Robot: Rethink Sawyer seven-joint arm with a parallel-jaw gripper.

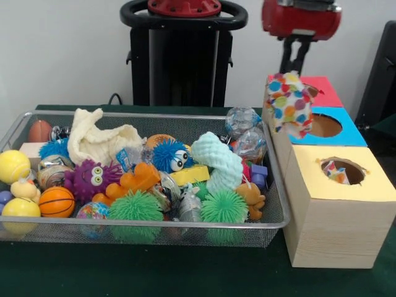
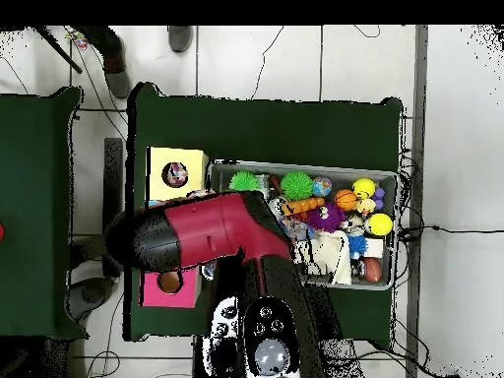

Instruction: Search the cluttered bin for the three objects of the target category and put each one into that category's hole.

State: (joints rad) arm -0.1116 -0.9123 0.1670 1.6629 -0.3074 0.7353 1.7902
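A wire mesh bin (image 1: 154, 115) is packed with toys, among them a cream cloth (image 1: 99, 139) and a mint knitted cloth (image 1: 216, 161). To its right stand three boxes with holes: yellow-topped (image 1: 337, 204), blue-topped (image 1: 346, 133) and red-topped (image 1: 325, 90). A polka-dot cloth (image 1: 288, 102) hangs at the left edge of the blue and red boxes. My gripper (image 1: 294, 69) comes down right above it, shut on its top, with the tips hidden. A patterned item (image 1: 336, 174) lies inside the yellow hole. In the overhead view the arm (image 2: 212, 231) covers the gripper.
The bin also holds green spiky balls (image 1: 135, 207), a blue fuzzy ball with eyes (image 1: 170, 154), a purple one (image 1: 93, 178), yellow balls (image 1: 13, 166) and a small basketball (image 1: 56, 201). The bin (image 2: 394, 226) sits right of the boxes (image 2: 177, 162) overhead. A person's shoes (image 2: 118, 69) show at the top left.
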